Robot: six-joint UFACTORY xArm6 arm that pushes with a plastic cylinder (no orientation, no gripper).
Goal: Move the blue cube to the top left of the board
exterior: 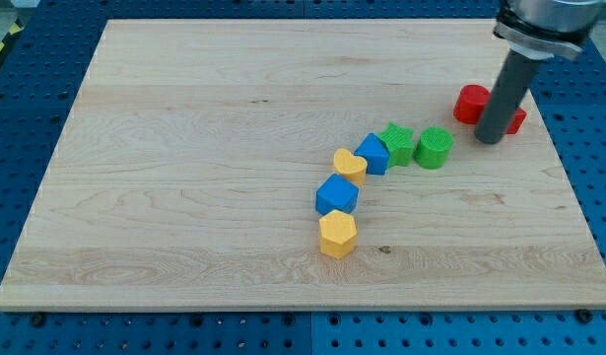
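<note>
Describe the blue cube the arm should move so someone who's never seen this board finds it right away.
On the wooden board, a curved chain of blocks runs through the middle. The blue cube sits second from the chain's lower end, between the yellow hexagon and yellow heart. The other blue block lies higher, beside the green star.
</note>
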